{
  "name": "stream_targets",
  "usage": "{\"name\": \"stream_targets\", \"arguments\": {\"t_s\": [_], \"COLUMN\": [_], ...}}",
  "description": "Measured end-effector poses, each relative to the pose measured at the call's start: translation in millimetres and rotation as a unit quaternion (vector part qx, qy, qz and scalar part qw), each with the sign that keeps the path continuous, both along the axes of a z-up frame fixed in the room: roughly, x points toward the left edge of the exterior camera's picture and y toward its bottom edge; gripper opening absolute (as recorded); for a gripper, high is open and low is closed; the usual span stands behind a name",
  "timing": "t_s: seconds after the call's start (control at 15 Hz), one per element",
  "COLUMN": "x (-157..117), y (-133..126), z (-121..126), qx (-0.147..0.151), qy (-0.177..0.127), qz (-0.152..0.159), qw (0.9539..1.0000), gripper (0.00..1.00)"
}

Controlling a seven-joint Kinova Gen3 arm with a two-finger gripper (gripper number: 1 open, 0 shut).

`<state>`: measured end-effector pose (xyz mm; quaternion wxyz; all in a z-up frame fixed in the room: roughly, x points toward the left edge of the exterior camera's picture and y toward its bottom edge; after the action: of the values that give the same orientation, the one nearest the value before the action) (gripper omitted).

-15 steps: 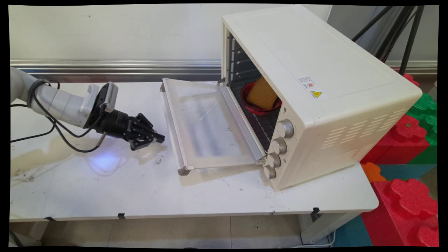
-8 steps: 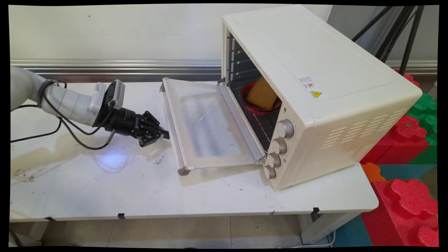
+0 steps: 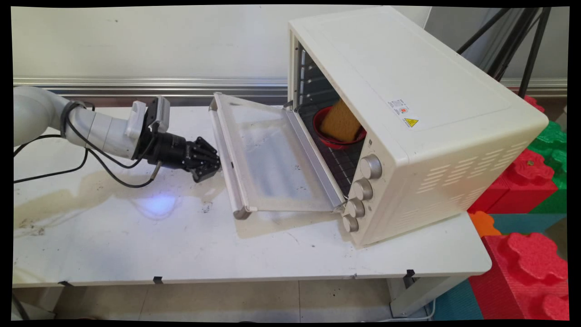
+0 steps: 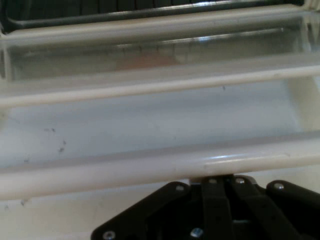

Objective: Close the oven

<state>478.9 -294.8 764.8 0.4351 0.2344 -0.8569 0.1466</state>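
My black gripper (image 3: pixel 217 165) is shut and holds nothing. Its tip presses against the long handle bar (image 3: pixel 225 150) on the outer edge of the oven door (image 3: pixel 272 154), which hangs open and is tilted a little upward. In the hand view the joined fingertips (image 4: pixel 225 181) sit right under the cream handle bar (image 4: pixel 150 167), with the glass door (image 4: pixel 150 120) beyond it. The cream toaster oven (image 3: pixel 408 91) stands at the right of the white table (image 3: pixel 136 245). On the rack inside it, a red bowl (image 3: pixel 338 141) holds a yellow sponge (image 3: pixel 339 120).
Three or more knobs (image 3: pixel 370 166) line the oven's front right side. Red, green and orange foam blocks (image 3: pixel 531 254) are stacked beyond the table's right end, with black tripod legs (image 3: pixel 522 41) behind. Stains mark the table's left part (image 3: pixel 59 200).
The gripper moved right and up across the table until it met the door handle. The door's outer edge has risen off its lowest position.
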Motion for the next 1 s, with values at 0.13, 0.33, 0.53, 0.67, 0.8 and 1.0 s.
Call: {"name": "stream_targets", "arguments": {"t_s": [0.13,0.33,0.53,0.67,0.8,1.0], "x": [-2,-7,-11,-16,-21,-31], "y": [-1,-6,-10,-15,-20,-29], "z": [5,13,24,31,38,49], "qx": [-0.007,-0.017,-0.030,-0.037,-0.043,-0.050], "qy": [0.011,0.026,0.041,0.050,0.058,0.072], "qz": [0.005,0.007,0.012,0.014,0.017,0.021], "qw": [0.9999,0.9995,0.9986,0.9980,0.9972,0.9959], "gripper": [0.00,0.00,0.00,0.00,0.00,0.00]}}
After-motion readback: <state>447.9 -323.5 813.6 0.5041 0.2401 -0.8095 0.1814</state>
